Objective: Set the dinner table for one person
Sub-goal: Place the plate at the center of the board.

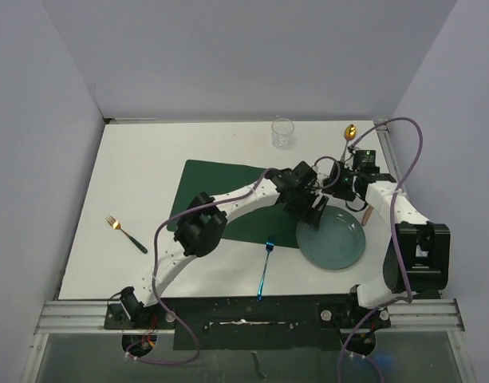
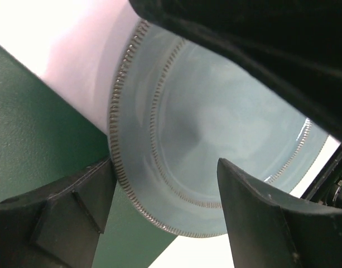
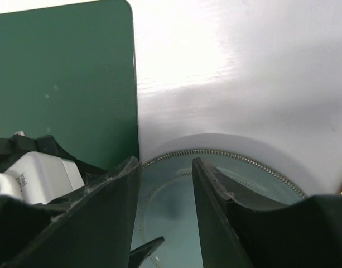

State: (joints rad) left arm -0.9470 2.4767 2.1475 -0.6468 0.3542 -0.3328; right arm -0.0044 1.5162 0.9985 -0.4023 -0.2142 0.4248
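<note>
A teal plate [image 1: 333, 242] with a beaded rim lies on the white dinner table [image 1: 140, 183], its left edge over the right corner of the dark green placemat [image 1: 220, 191]. My left gripper [image 1: 314, 210] is open at the plate's upper left rim. In the left wrist view the gripper [image 2: 165, 192] straddles the plate's rim [image 2: 159, 139], one finger over the placemat [image 2: 37, 128], the other over the plate. My right gripper [image 1: 340, 190] is open and empty just behind the plate. In the right wrist view the gripper [image 3: 166, 167] hangs over the plate [image 3: 176, 206].
A clear glass [image 1: 282, 133] and a gold spoon [image 1: 349, 132] stand at the far edge. A gold fork with a dark handle [image 1: 126, 233] lies at the left. A blue utensil [image 1: 264, 267] lies near the front. A brown stick-like item [image 1: 368, 214] lies right of the plate.
</note>
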